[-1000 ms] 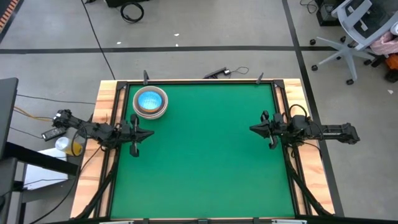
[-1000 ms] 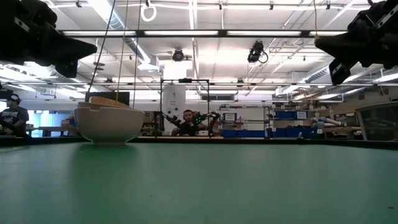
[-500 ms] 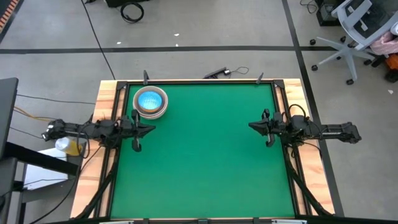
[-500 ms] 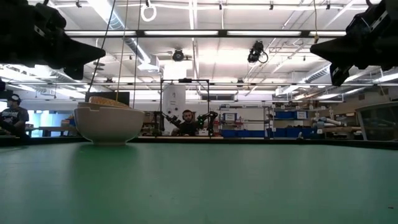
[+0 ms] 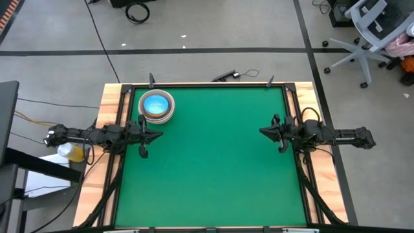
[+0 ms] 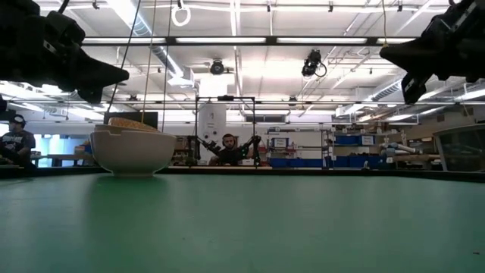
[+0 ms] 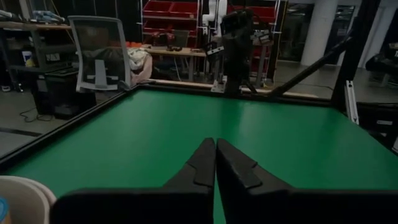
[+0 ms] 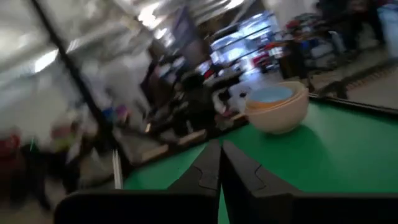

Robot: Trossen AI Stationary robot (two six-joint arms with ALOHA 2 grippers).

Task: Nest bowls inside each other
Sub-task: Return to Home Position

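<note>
My left gripper point(image 5: 155, 135) hangs over the left edge of the green table point(image 5: 213, 168). Its two fingers are pressed together with no gap, and they hold nothing. My right gripper point(image 5: 263, 133) hangs over the right edge, facing the left one, and its fingers are closed on nothing as well. The stack of bowls point(image 5: 156, 107) stands on the far left part of the table, near the far left corner. It is a little beyond my left gripper without touching it, and well apart from the right one. From above, the light blue speckled bowl point(image 5: 155, 104) is the innermost one, on top, and the white outer bowl point(image 6: 133, 154) carries the rest; in the level view a tan rim shows just above the white one. The outer bowl looks upright and the tan one sits tilted inside it, but I judge the nesting is done and my arms need only rest at the sides. If I had to handle the stack, I expect the bowls to be stiff and smooth, perhaps slippery. I cannot tell if they are ceramic or plastic, so I would treat them as breakable. Together they should weigh more than one bowl. A pinch on the top rim would probably lift only that bowl, so for the whole stack I would open wide and take the gathered rims together on one side.
</note>
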